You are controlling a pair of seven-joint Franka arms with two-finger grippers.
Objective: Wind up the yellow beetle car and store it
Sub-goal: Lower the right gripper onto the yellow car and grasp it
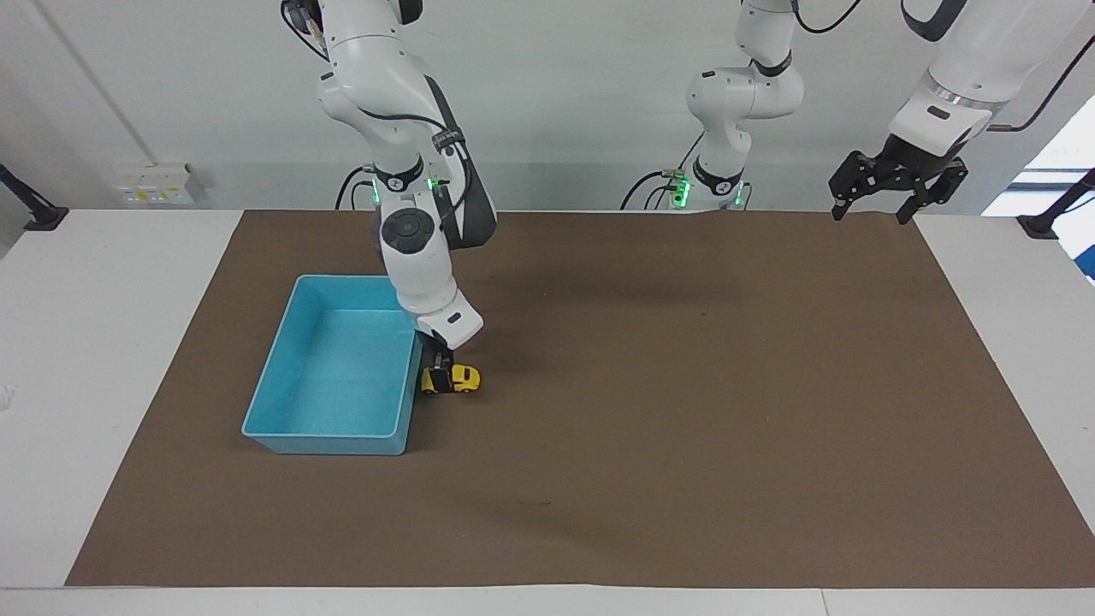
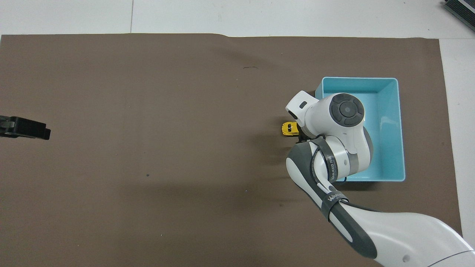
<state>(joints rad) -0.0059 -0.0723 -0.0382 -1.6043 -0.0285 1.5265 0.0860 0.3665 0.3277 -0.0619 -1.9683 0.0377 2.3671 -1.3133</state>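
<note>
The yellow beetle car (image 1: pixel 463 377) stands on the brown mat right beside the blue bin (image 1: pixel 325 441), at the bin's side toward the left arm's end. My right gripper (image 1: pixel 438 376) is down at mat level, open, with its dark fingers around the car's bin-side end. In the overhead view the right wrist hides that gripper, and only the free end of the car (image 2: pixel 289 128) shows next to the bin (image 2: pixel 387 148). My left gripper (image 1: pixel 881 198) hangs open and holding nothing over the middle of the mat's left edge, waiting.
The bin holds nothing that I can see. The brown mat (image 1: pixel 684 411) covers most of the white table. A black part of the left gripper (image 2: pixel 26 128) shows at the edge of the overhead view.
</note>
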